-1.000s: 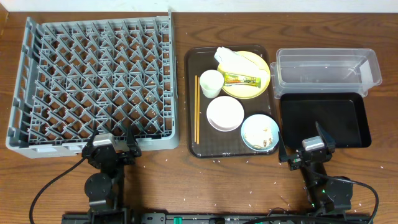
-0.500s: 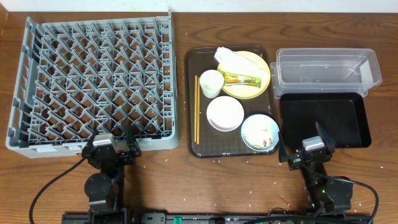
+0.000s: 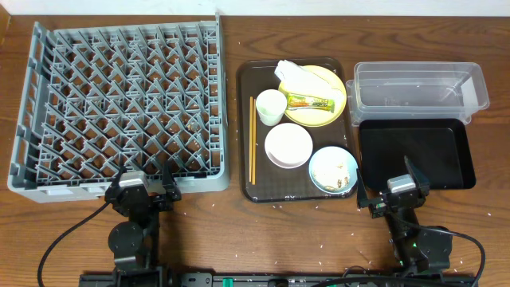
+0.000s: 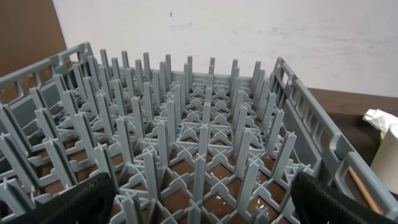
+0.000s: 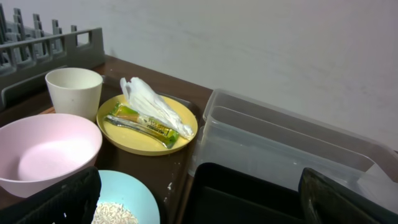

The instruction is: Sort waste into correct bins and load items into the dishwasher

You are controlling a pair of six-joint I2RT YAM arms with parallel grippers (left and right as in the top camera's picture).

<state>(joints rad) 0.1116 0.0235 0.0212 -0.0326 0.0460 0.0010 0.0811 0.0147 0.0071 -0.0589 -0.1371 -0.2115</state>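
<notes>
The oblong yellow-green snack wrapper (image 3: 310, 101) lies on the round yellow plate (image 3: 336, 86) at upper centre of the overhead frame, its long axis left-to-right, up and left of the nearer right gripper (image 3: 387, 183). That one and the left gripper (image 3: 143, 183) both gape wide, holding nothing. The wrapper's print is too small to read.

Left claw (image 3: 143, 178) and right claw (image 3: 387, 183) both gape wide, empty.
</notes>
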